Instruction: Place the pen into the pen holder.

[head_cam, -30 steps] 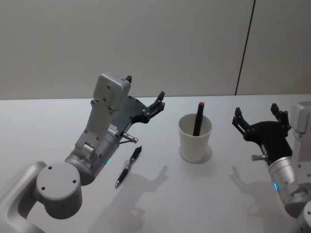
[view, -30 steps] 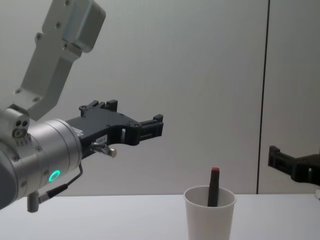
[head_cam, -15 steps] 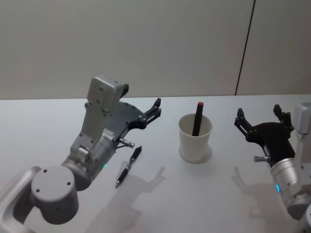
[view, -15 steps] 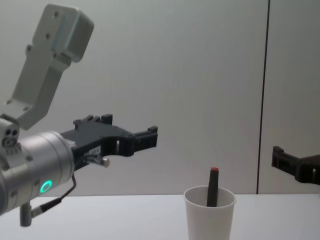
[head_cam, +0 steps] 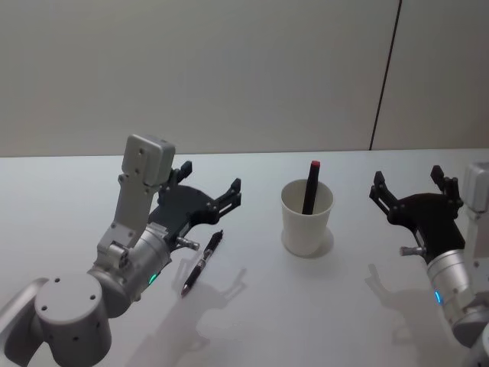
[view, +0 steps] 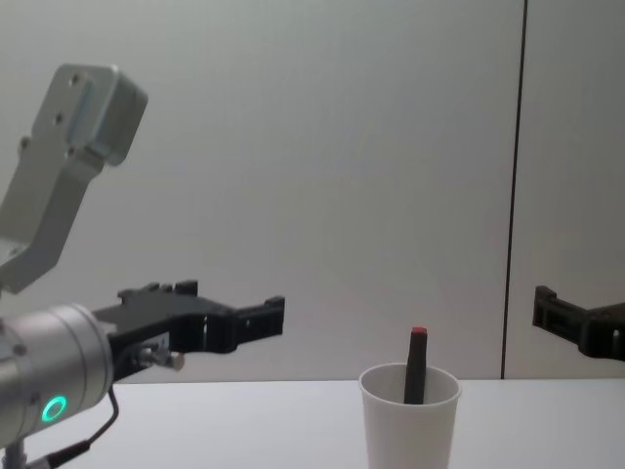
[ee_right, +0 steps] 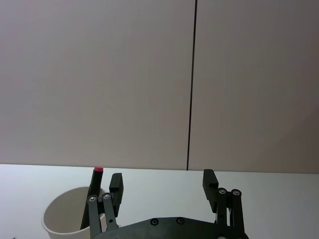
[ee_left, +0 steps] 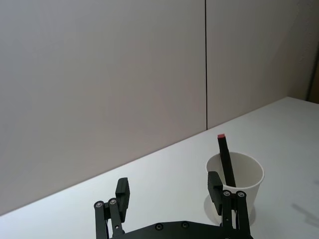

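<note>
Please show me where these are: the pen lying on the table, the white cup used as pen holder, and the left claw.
pen (head_cam: 202, 262), head view, middle of its barrel.
pen holder (head_cam: 306, 229), head view, its front wall.
left claw (head_cam: 211, 182), head view, midway between its open fingertips.

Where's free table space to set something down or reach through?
Bare table between the pen holder and the open right pincer, and the near strip in front of the holder. Far left corner too. Crowded: the loose pen lies close by the open left pincer.
</note>
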